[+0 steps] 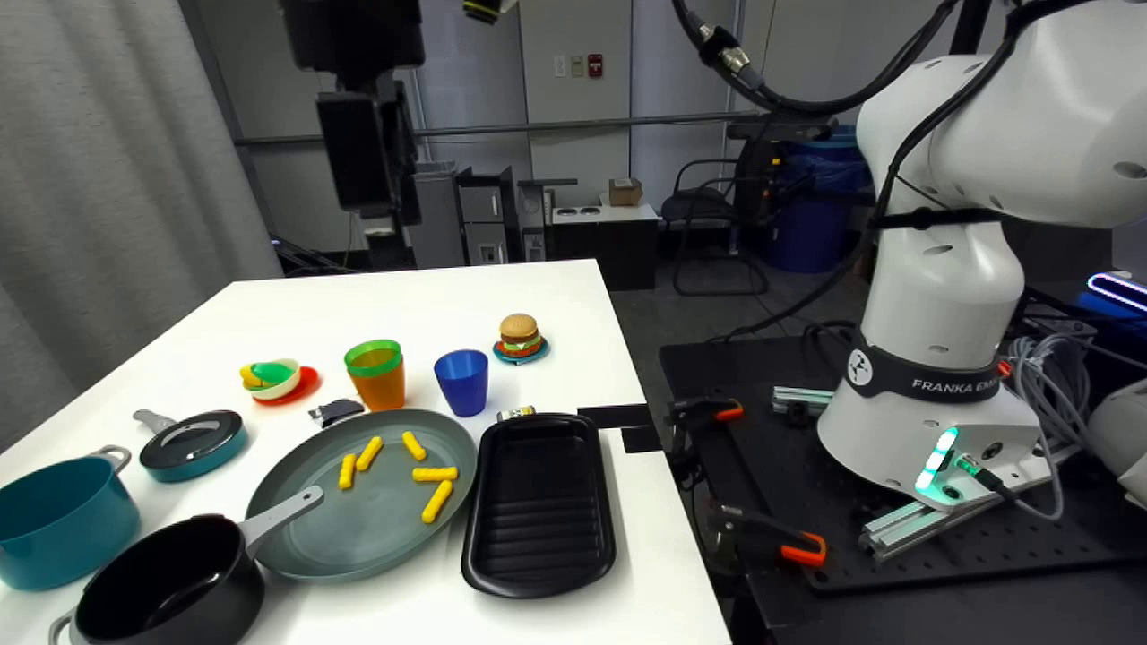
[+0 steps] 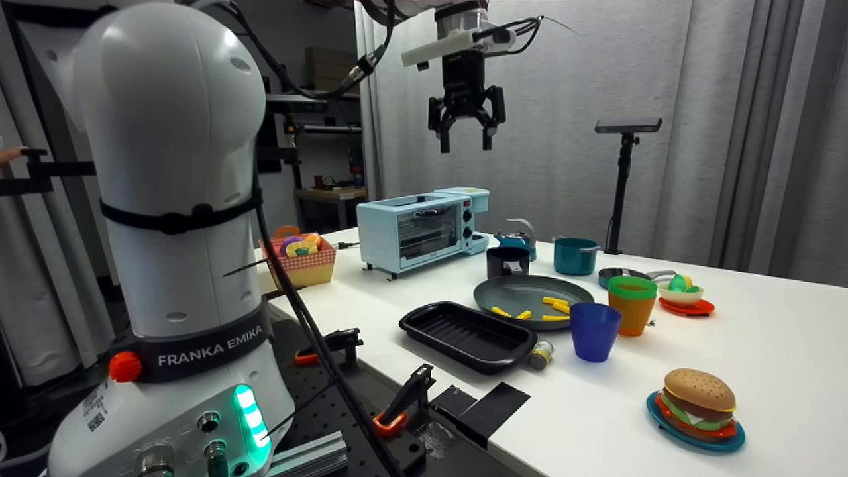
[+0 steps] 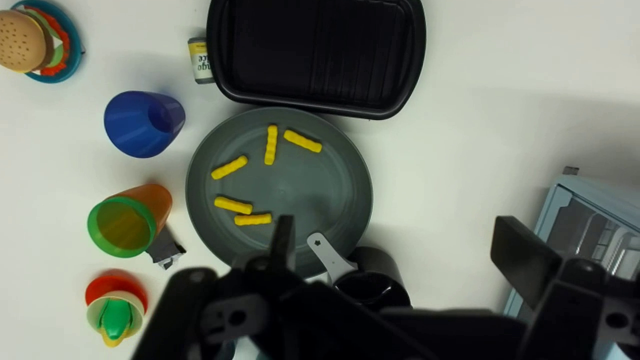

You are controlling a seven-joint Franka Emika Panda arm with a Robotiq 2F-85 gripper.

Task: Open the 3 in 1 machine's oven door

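Observation:
The light blue 3 in 1 machine (image 2: 377,232) stands at the far side of the table in an exterior view. Its glass oven door (image 2: 429,233) is upright and looks shut. In the wrist view, part of the machine (image 3: 607,187) shows at the right edge, partly behind a gripper finger. My gripper (image 2: 466,144) is open and empty, pointing down, high above the table. Its fingers are wide apart in the wrist view (image 3: 392,227). The gripper is also visible at the upper left of an exterior view (image 1: 385,224), where the machine is out of view.
On the table are a black tray (image 2: 467,334), a grey pan (image 2: 503,288) with yellow sticks, a black pot (image 2: 507,263), a teal pot (image 2: 575,257) and a kettle (image 2: 517,242). Blue (image 2: 594,334) and orange-green cups (image 2: 631,311), a burger (image 2: 699,401) and a basket (image 2: 308,268) also stand there.

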